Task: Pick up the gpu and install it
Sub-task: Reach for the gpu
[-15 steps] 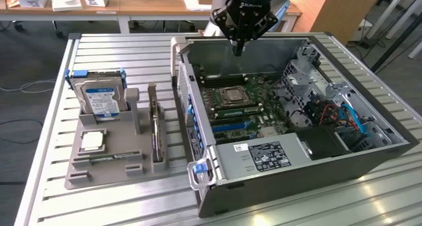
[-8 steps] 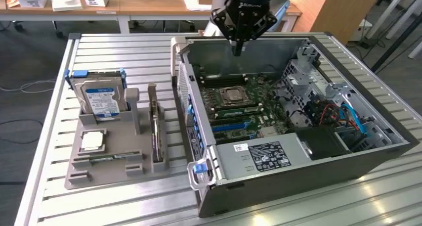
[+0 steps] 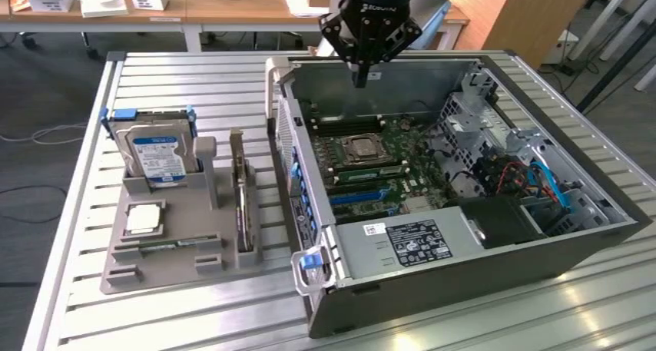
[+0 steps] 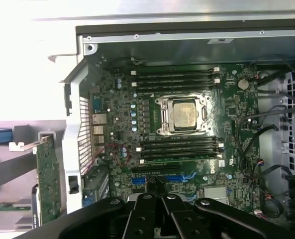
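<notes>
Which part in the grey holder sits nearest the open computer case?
The gpu, the thin card on edge; the hard drive stands farther away.

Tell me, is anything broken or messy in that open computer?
Nothing stands out. The computer case lies open with nothing spilled or cracked. The gpu stands upright in the grey holder beside it. The claw hangs shut and empty above the motherboard.

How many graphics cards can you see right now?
1. The gpu stands on edge in the grey holder, between the hard drive and the open case; the gripper hides part of the motherboard slots.
</notes>
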Motion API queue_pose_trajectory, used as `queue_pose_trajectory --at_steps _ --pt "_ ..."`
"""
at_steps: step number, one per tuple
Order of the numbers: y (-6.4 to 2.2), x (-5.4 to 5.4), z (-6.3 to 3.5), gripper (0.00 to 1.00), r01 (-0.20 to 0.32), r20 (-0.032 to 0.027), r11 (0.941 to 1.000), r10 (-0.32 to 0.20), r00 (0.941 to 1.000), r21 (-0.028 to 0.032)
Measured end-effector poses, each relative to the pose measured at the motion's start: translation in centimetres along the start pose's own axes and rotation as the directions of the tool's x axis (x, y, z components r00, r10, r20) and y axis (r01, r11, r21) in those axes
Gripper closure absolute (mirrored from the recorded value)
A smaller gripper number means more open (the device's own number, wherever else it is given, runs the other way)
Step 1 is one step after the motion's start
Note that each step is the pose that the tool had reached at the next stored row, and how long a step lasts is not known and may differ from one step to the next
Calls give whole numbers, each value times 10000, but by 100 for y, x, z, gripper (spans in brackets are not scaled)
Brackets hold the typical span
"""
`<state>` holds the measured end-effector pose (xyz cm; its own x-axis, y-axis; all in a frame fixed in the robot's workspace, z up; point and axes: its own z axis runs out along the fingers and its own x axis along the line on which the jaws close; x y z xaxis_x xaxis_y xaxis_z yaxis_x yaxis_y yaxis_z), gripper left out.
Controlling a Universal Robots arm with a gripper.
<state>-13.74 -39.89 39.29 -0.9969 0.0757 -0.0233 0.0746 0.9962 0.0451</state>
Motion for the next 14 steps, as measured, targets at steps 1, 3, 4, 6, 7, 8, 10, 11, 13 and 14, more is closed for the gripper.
queue_pose_trajectory --at_steps 1,3,4,6,7,8,10,11,13,14 --pt "-2 23 0 89 -1 0 10000 1 10000 0" --pt "-5 71 0 89 -6 1 10000 6 10000 0" --pt "-7 93 0 89 -7 0 10000 7 10000 0" --pt "-10 134 0 89 -7 0 10000 7 10000 0" --pt "-12 155 0 89 -8 1 10000 8 10000 0" --pt "-13 176 0 89 -9 1 10000 9 10000 0" --pt "-16 219 0 89 -12 1 10000 12 10000 0" --pt "-18 238 0 89 -13 1 10000 13 10000 0" --pt "-22 287 1 89 -17 0 10000 17 10000 0" --pt "-24 311 1 89 -19 1 10000 19 10000 1"
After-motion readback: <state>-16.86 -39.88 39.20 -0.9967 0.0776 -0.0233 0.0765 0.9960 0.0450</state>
